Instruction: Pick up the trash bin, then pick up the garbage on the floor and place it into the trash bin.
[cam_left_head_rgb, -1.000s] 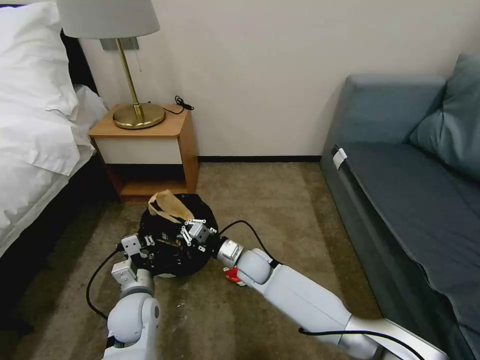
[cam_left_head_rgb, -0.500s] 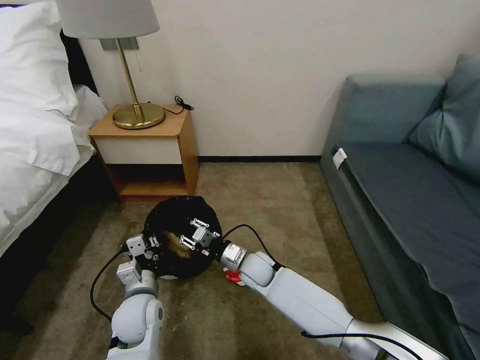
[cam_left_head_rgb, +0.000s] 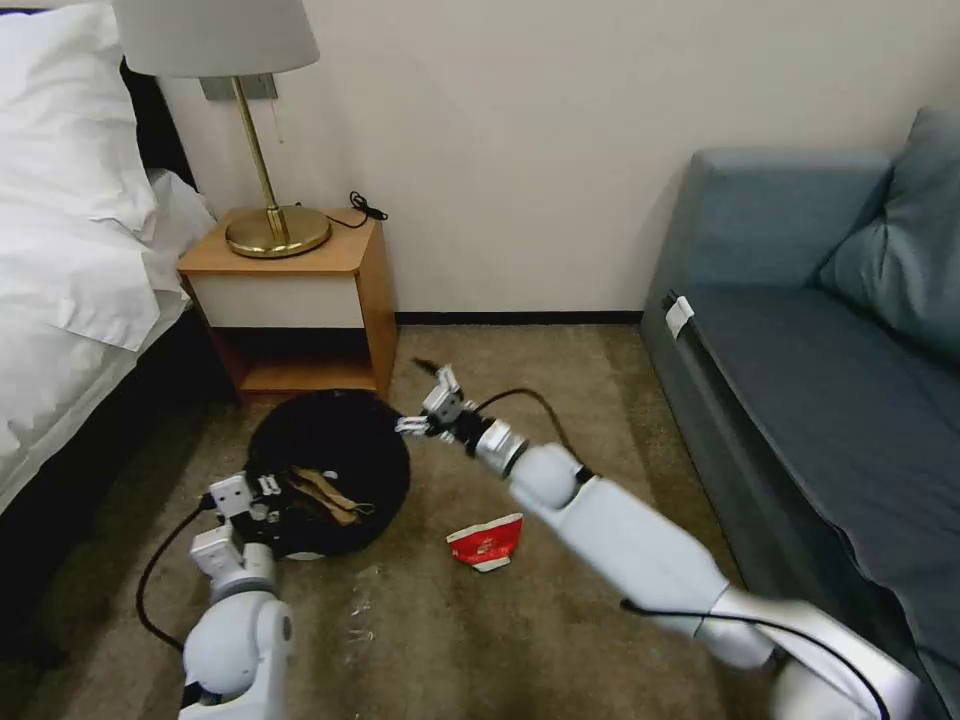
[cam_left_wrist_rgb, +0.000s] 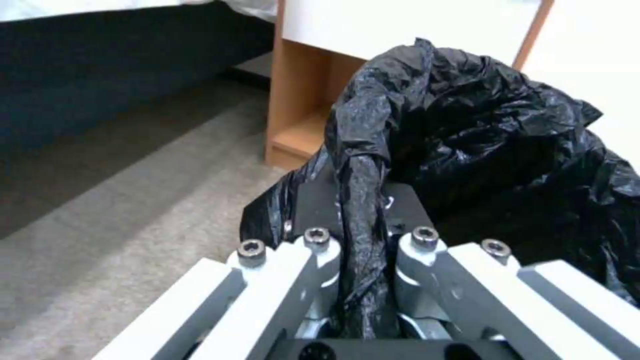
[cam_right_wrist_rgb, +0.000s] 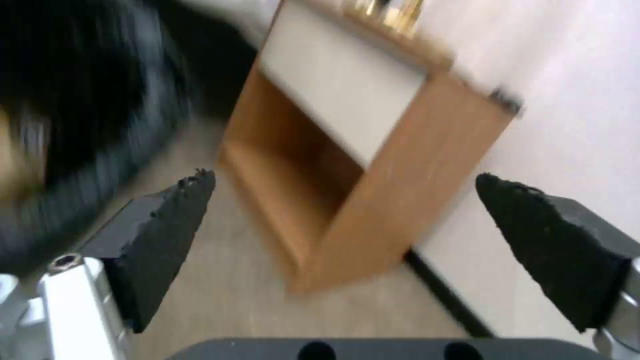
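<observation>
A plain cream wall (cam_left_head_rgb: 560, 150) filled the upper middle of the head view, with a dark baseboard (cam_left_head_rgb: 520, 318) meeting brown carpet (cam_left_head_rgb: 560, 620). At upper left stood a wooden nightstand (cam_left_head_rgb: 300, 300) carrying a brass lamp (cam_left_head_rgb: 265, 200), beside a bed with white linen (cam_left_head_rgb: 70, 250). A blue-grey sofa (cam_left_head_rgb: 830, 380) ran down the right side.

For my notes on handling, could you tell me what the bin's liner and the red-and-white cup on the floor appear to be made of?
The liner of the trash bin looks like thin glossy black plastic film: it crinkles and catches highlights. The cup looks like matte printed paper, crushed flat with sharp creases, though a coating cannot be ruled out.
</observation>
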